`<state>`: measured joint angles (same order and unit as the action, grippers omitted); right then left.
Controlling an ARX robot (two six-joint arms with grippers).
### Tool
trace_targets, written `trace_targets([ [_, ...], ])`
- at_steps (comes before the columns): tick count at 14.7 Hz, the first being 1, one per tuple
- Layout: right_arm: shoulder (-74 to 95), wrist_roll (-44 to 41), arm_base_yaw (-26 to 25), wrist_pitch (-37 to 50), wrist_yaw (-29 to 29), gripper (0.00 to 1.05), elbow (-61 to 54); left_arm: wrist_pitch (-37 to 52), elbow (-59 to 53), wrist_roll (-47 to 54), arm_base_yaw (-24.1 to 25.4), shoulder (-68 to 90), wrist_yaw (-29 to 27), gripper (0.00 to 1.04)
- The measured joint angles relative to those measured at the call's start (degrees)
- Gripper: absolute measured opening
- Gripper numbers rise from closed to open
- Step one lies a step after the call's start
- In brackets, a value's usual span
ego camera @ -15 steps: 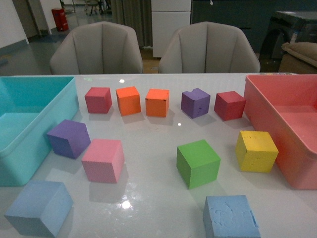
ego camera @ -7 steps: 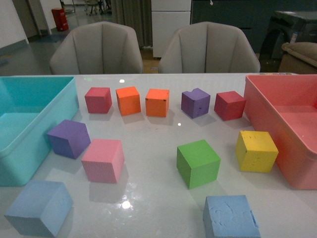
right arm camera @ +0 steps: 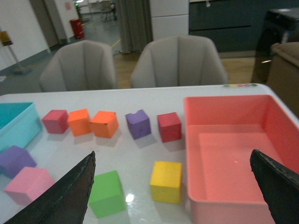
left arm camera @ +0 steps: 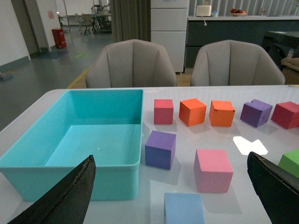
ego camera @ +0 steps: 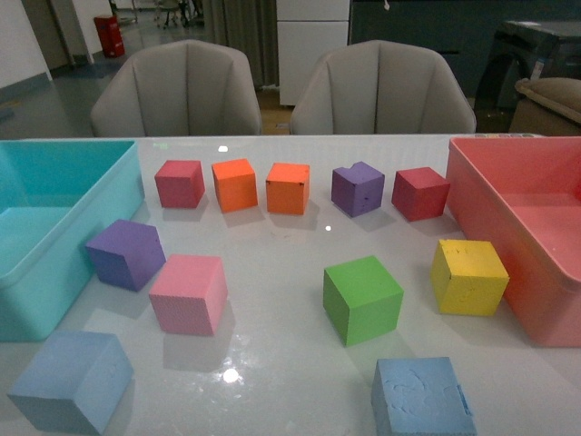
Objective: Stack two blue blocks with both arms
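Blue foam sits nearest: left blue block (ego camera: pixel 71 381) near-left, right blue block (ego camera: pixel 423 397) near-right, well apart. A careless descent might clip the pink cube (ego camera: pixel 188 292) just beyond the left one. Left gripper (left arm camera: pixel 170 157) and right gripper (right arm camera: pixel 172 153) gape wide, holding nothing.
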<state>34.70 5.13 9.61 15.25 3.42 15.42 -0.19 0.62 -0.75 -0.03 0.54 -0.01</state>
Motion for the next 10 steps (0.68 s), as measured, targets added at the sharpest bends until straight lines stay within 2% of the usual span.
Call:
trace_targets([
  [1, 9.0, 0.0, 3.3, 2.0, -0.2, 0.98, 4.5, 0.0, 0.0, 0.0, 0.0, 0.0, 0.0, 0.98],
  [4, 35.0, 0.0, 13.1, -4.2, -1.0, 0.98, 12.8, 0.0, 0.0, 0.0, 0.0, 0.0, 0.0, 0.98],
  [7, 50.9, 2.3, 18.3, -4.3, 1.7, 0.98, 14.3, 0.0, 0.0, 0.0, 0.0, 0.0, 0.0, 0.98],
  [10, 57.6, 6.1, 22.1, -4.2, 4.3, 0.98, 16.8, 0.0, 0.0, 0.0, 0.0, 0.0, 0.0, 0.98],
])
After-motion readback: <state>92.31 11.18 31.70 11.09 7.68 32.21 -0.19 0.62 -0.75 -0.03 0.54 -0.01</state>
